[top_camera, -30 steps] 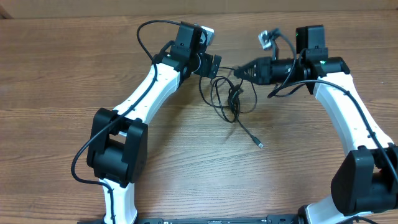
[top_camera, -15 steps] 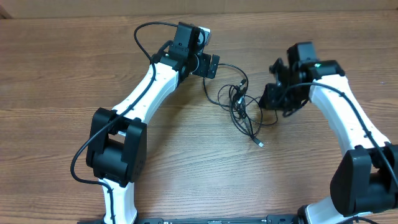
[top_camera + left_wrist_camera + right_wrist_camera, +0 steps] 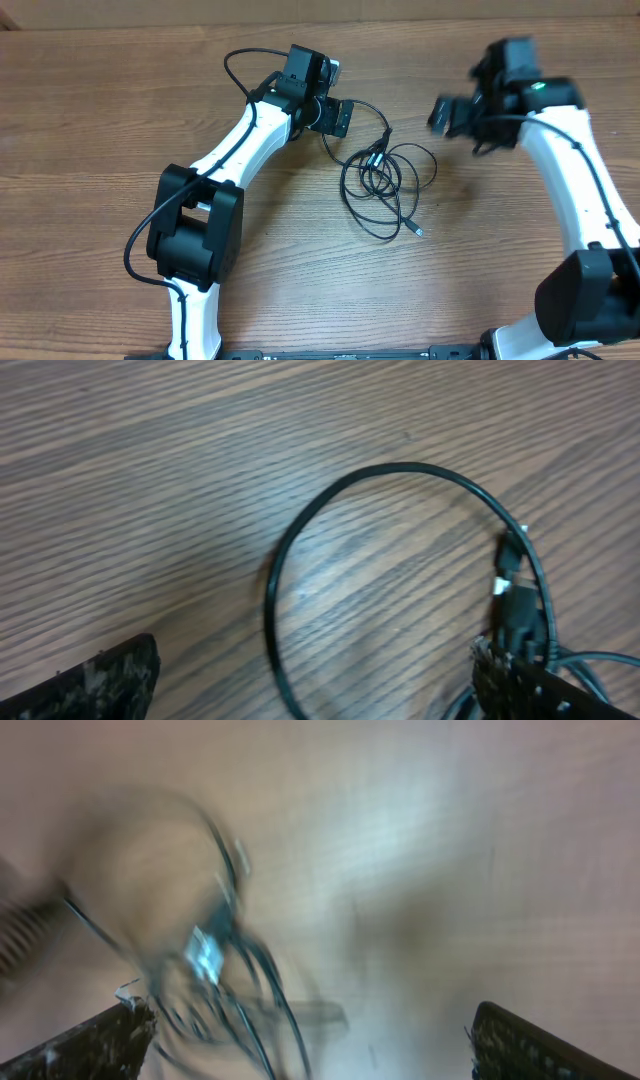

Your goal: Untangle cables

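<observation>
The cables (image 3: 377, 160) lie as thin black overlapping loops on the wooden table, with one plug end (image 3: 418, 232) trailing toward the front. My left gripper (image 3: 338, 118) sits at their upper left, open. In the left wrist view one cable loop (image 3: 400, 467) lies on the wood and passes between the wide-apart fingers of the left gripper (image 3: 310, 700), ungripped. My right gripper (image 3: 438, 115) hovers to the right of the cables, blurred by motion. The right wrist view shows the right gripper (image 3: 320, 1055) open, with the smeared cables (image 3: 225, 960) below and left of it.
The wooden table (image 3: 100, 120) extends all round the cables. A thicker black wire (image 3: 245, 60) loops off the left arm near its wrist. The base of the left arm (image 3: 195, 235) stands at the front left.
My right gripper opened, let go of the cables and swung back to the right. The cables dropped and spread into wider loops on the table. The left arm shifted slightly.
</observation>
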`<state>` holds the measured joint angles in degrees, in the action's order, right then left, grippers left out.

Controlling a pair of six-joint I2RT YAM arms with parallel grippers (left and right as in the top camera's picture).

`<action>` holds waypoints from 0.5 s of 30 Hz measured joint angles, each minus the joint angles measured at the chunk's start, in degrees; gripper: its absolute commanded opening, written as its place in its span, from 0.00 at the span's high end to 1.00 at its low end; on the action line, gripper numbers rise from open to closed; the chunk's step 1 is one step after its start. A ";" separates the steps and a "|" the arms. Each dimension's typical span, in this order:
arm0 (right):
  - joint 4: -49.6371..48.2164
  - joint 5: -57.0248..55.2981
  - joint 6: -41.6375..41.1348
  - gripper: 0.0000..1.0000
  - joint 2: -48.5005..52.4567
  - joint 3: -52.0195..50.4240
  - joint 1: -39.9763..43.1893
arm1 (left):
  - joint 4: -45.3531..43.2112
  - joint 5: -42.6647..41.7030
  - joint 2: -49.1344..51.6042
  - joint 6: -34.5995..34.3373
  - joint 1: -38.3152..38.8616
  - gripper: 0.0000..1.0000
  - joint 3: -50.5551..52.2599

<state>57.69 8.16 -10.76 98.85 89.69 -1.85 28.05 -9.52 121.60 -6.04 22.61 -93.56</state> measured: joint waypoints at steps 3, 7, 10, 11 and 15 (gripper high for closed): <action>-8.79 3.30 -0.07 0.00 -0.13 0.31 0.96 | -0.66 -1.49 0.04 -0.96 0.00 0.00 0.00; -14.69 7.19 1.95 0.05 1.60 -2.29 -0.46 | -0.66 -2.32 0.04 -3.19 -0.09 0.01 0.00; -15.10 9.07 3.17 0.11 5.84 -3.63 -2.10 | -0.68 -2.51 0.04 -6.10 -0.39 0.06 0.00; -15.10 9.40 3.91 0.11 7.56 -3.93 -2.67 | -0.63 -2.54 0.04 -6.93 -0.57 0.09 0.00; -13.35 10.25 6.14 0.11 12.81 -5.03 -4.59 | 0.52 -1.70 0.04 -7.67 -0.96 0.16 0.00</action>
<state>44.34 18.41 -4.62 111.66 84.66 -6.44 28.58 -11.22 121.64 -13.72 21.65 -93.56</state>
